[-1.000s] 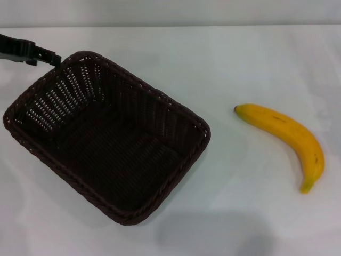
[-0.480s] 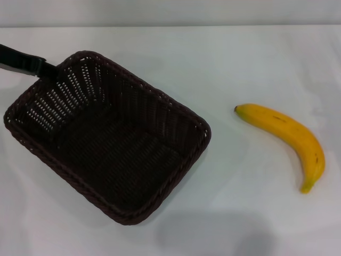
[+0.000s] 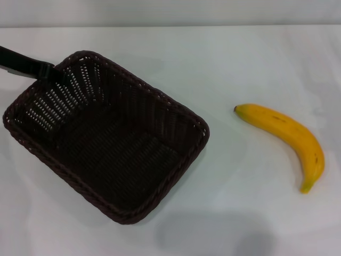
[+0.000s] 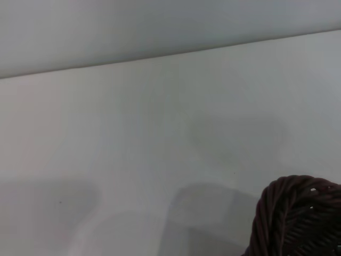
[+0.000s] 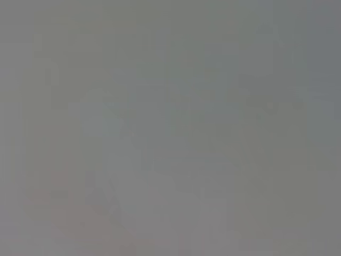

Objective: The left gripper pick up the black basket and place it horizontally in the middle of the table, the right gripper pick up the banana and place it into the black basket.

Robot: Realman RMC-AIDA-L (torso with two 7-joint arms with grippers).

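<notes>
The black basket lies diagonally on the left half of the white table, open side up and empty. My left gripper reaches in from the left edge and meets the basket's braided rim at its far left corner. A piece of that rim shows in the left wrist view. The yellow banana lies on the table at the right, well apart from the basket, dark tip toward the basket and stem toward the front. My right gripper is out of view; the right wrist view shows only plain grey.
The table's far edge meets a pale wall at the back. White table surface lies between the basket and the banana.
My left gripper has moved down and slightly right onto the basket's far left corner rim. The basket has shifted very slightly. The banana has not moved.
</notes>
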